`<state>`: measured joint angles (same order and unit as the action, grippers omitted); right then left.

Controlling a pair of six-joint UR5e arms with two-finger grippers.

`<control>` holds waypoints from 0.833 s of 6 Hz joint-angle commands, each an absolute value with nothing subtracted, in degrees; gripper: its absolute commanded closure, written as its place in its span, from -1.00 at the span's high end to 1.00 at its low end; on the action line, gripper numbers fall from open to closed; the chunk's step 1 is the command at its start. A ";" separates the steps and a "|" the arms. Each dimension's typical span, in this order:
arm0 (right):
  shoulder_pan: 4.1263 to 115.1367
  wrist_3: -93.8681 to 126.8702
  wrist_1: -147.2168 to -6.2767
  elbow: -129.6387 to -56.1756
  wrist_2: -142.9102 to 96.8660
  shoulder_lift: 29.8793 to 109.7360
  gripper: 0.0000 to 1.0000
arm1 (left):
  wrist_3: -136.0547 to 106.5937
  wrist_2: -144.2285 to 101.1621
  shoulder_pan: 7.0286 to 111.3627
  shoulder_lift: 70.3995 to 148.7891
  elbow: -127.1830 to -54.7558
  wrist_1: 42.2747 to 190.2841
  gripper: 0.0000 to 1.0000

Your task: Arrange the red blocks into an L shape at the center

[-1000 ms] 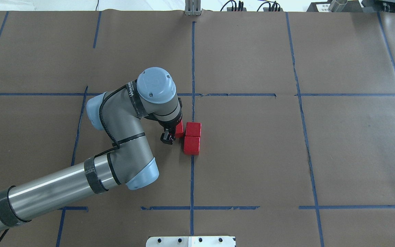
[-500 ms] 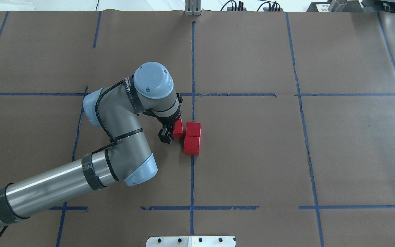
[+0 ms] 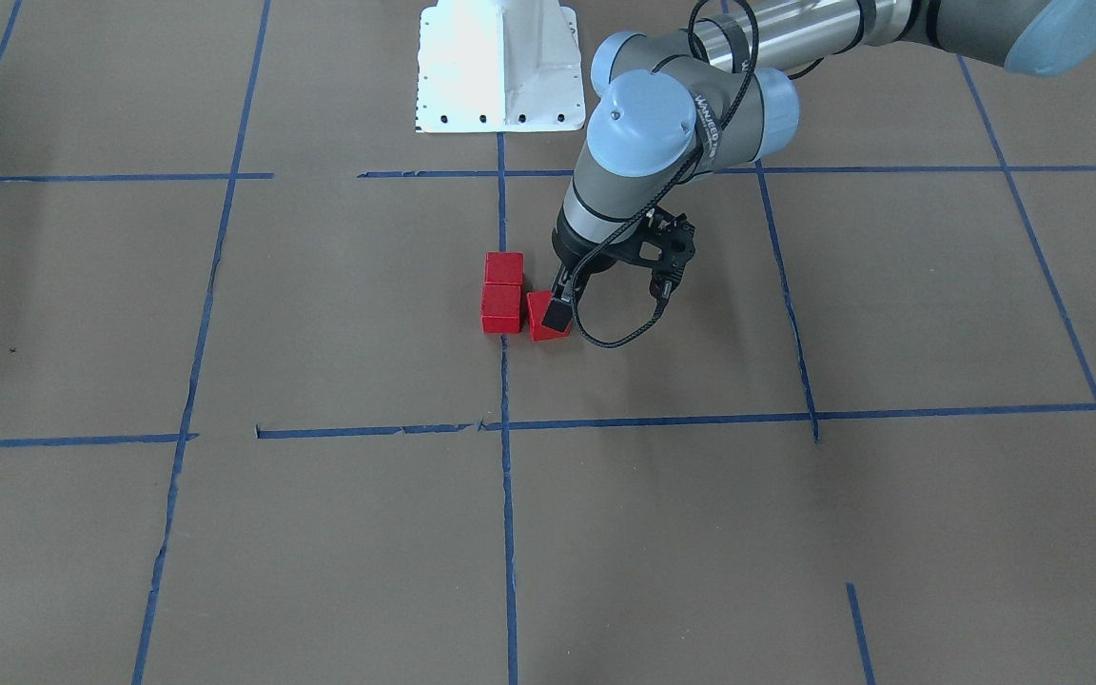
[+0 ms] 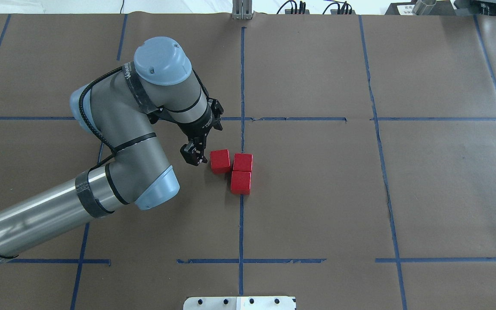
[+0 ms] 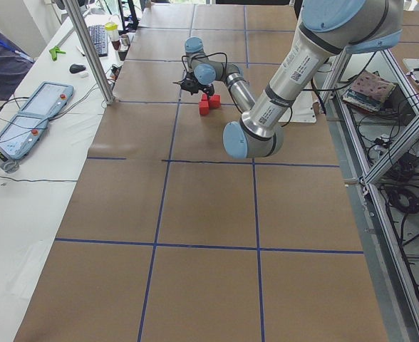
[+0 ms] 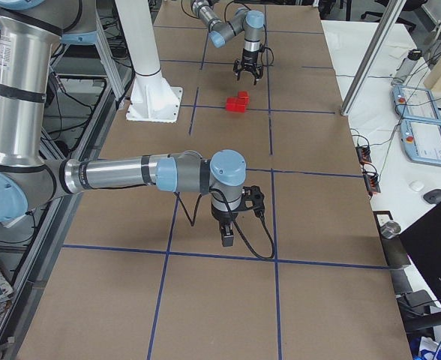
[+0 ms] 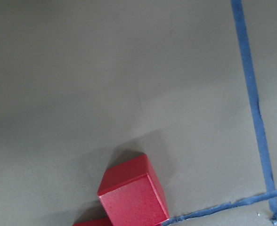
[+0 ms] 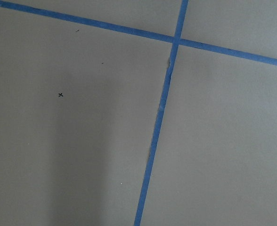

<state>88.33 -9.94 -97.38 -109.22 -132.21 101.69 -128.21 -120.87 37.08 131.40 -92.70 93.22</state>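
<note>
Three red blocks (image 4: 241, 162) form an L at the center (image 4: 274, 181), mid-frame, on the blue tape line (image 4: 241, 224). The left gripper (image 4: 194, 156), jaws apart and empty, hovers just left of them; it is best lifted clear without nudging them.

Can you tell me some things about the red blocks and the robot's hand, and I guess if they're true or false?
1. There are three red blocks on the table. True.
2. The left gripper is holding a block. False: it is open and empty, just beside the blocks.
3. The blocks are stacked in a tower. False: all three lie flat on the brown paper, making an L shape.
4. The blocks sit by a long blue tape line. True.
</note>
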 commanded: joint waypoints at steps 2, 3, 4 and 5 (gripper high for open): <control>88.33 -9.84 -97.38 -109.34 -132.28 101.69 0.99 | -110.31 -122.78 39.11 123.40 -103.01 88.51 1.00; 88.33 -9.93 -97.38 -109.25 -132.28 101.69 0.99 | -108.91 -122.78 39.29 123.14 -103.01 88.51 1.00; 88.33 -9.93 -97.47 -109.07 -132.28 101.69 0.99 | -96.98 -123.13 39.90 119.22 -106.40 88.33 1.00; 88.33 -9.93 -97.47 -108.99 -132.28 101.69 0.99 | -84.15 -123.22 41.99 114.22 -109.74 88.33 1.00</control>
